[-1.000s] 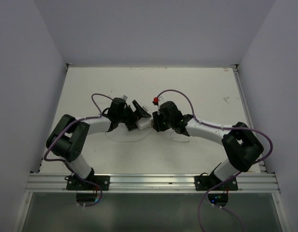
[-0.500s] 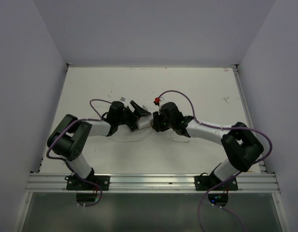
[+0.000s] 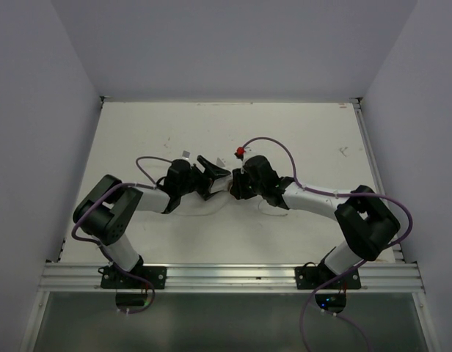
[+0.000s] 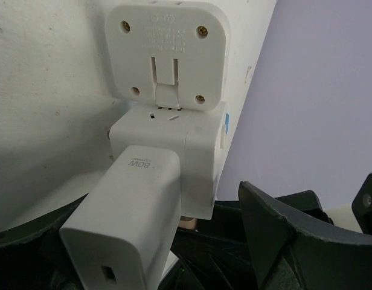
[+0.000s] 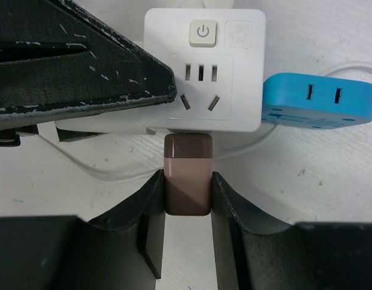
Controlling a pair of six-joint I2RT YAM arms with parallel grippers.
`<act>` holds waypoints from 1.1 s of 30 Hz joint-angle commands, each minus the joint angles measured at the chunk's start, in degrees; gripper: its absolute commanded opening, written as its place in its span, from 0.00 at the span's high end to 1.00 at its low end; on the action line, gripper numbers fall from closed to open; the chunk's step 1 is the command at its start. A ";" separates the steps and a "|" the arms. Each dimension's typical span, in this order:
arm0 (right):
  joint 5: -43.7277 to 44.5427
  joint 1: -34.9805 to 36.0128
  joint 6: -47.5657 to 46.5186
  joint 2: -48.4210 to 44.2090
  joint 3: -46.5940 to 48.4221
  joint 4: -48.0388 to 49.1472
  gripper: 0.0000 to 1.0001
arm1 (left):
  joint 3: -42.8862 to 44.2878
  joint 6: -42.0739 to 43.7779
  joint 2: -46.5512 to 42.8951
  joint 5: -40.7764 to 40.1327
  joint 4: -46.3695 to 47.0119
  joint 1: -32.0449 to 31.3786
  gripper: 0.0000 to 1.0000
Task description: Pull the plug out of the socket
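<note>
A white cube socket (image 5: 201,69) lies mid-table, small in the top view (image 3: 223,188). A brown plug (image 5: 187,175) sticks out of its near side. My right gripper (image 5: 187,193) is shut on that plug, one pad pressed on each flank. My left gripper (image 4: 165,202) is open and straddles the socket (image 4: 198,145) from the opposite side. Its right finger (image 4: 282,235) stands clear of the cube. A white 80W charger (image 4: 131,211) plugged into the socket lies between the left jaws. The plug's pins are hidden.
A blue plug (image 5: 319,99) sits in the socket's right side. A white square adapter (image 4: 165,51) sits on its far side. A thin white cable (image 5: 101,172) loops across the table by the plug. A small red cable connector is fixed to the right gripper.
My left arm has reached further right, bringing its jaws around the socket, and they have narrowed a little. The right gripper has kept its hold on the plug without moving.
</note>
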 commanded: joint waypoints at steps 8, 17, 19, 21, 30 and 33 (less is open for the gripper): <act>-3.69 0.04 3.12 -2.08 -0.46 6.24 1.00 | -3.34 -3.35 -0.75 -4.33 10.30 -0.84 0.20; -4.13 0.04 5.66 -2.43 -0.46 7.56 1.00 | -4.49 -5.72 -0.31 -6.70 12.68 -2.60 0.25; -4.39 0.04 6.36 -2.43 -0.55 8.17 1.00 | -5.19 -6.68 -0.40 -7.32 13.47 -2.86 0.26; -4.91 0.04 6.63 -2.43 -0.55 8.44 1.00 | -5.63 -6.95 -0.40 -8.11 13.65 -3.13 0.28; -6.06 0.04 7.34 -1.99 -0.20 8.79 1.00 | -6.16 -7.39 0.30 -9.69 16.19 -3.30 0.23; -5.97 0.04 7.16 -1.73 -0.20 8.53 1.00 | -5.81 -7.48 0.30 -10.13 16.28 -3.30 0.23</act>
